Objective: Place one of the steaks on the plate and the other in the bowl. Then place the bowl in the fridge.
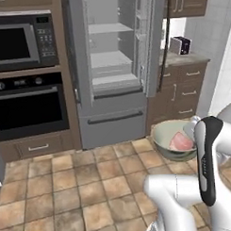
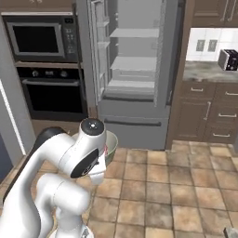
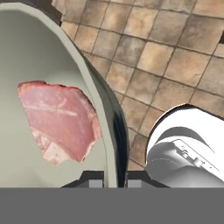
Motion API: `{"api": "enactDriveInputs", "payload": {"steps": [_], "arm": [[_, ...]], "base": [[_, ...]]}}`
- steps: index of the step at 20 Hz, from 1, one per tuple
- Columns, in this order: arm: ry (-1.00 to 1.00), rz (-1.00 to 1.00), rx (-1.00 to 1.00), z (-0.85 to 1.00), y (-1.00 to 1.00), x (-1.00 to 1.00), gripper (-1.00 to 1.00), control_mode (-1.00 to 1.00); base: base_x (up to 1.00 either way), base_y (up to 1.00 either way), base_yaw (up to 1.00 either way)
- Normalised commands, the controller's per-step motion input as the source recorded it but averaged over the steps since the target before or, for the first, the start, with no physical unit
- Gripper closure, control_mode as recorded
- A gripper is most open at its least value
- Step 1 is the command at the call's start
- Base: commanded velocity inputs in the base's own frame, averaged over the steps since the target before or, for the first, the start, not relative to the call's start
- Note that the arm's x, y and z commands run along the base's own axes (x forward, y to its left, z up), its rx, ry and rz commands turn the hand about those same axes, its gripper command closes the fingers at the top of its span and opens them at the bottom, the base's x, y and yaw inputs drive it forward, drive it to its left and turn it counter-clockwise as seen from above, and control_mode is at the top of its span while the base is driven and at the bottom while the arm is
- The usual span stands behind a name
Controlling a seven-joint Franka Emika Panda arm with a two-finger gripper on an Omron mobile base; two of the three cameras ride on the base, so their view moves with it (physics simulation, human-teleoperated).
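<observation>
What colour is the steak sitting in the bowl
Pink-red with paler whitish patches; the steak lies inside the pale grey-green bowl, clearest in the hand view.

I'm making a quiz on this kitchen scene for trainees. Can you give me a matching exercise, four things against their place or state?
Things:
1. steak
2. bowl
3. fridge
4. toaster

Place or state:
A. doors open, pale shelves showing
B. on the counter at the far right
C. lying inside the bowl
D. carried above the tiled floor, its rim between the tool's fingertips

Pairs: 1-C, 2-D, 3-A, 4-B
</observation>
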Motion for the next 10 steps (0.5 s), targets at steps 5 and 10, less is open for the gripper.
{"api": "enactDriveInputs", "payload": {"steps": [5, 10], "arm": [[0.00, 0.00, 0.00, 0.00, 0.00, 0.00, 1.00, 1.00], [0.00, 0.00, 0.00, 0.00, 0.00, 0.00, 1.00, 1.00]], "base": [[0.99, 0.25, 0.00], [0.89, 0.01, 0.00]]}}
